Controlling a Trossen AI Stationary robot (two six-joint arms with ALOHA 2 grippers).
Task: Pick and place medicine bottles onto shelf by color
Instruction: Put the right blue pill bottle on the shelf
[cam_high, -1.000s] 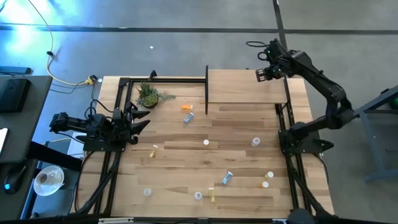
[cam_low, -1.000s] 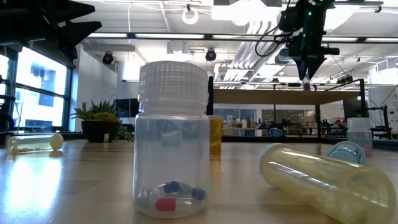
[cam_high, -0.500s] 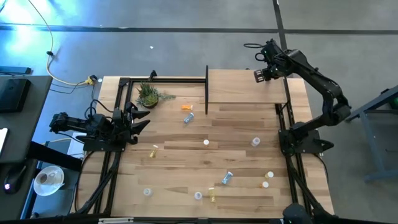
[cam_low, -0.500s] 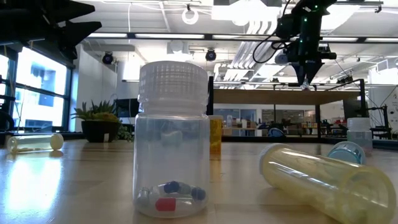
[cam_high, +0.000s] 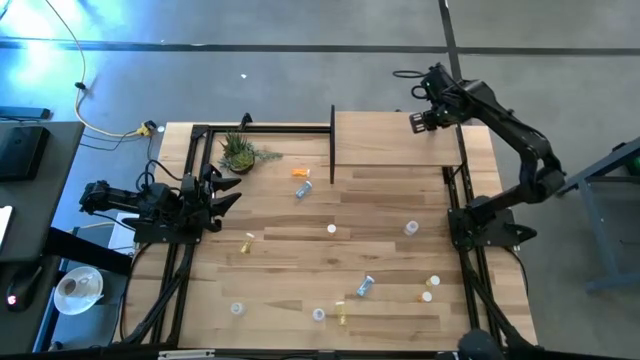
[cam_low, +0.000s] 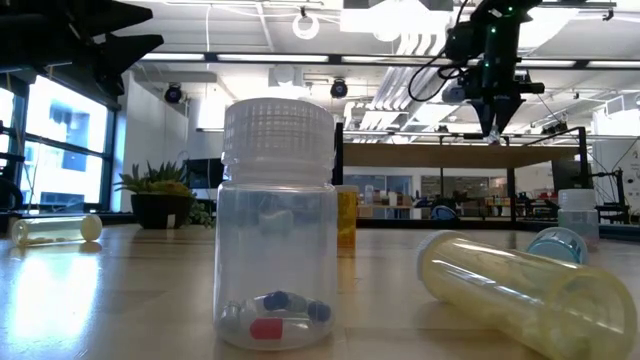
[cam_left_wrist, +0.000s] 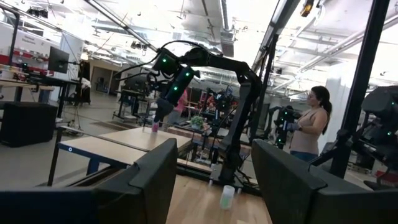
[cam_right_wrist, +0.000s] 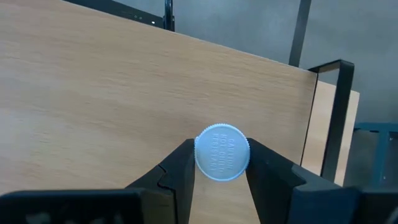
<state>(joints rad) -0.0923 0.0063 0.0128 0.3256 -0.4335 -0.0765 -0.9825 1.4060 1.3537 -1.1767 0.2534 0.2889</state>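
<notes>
Bottle (cam_right_wrist: 222, 152) sits capped between our right gripper's (cam_right_wrist: 219, 163) fingers over the shelf (cam_right_wrist: 93, 81), so we judge the placing step is in hand; next we need to open and lift clear. Right arm reaches out, gripper pointing down. Left gripper (cam_high: 222, 191) waits half-open at the table's (cam_high: 300, 260) edge.

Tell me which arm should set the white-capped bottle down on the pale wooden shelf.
Right. The right gripper is over the light-wood shelf with the white-capped bottle between its fingers. The left gripper waits at the table's far left edge, empty.
</notes>
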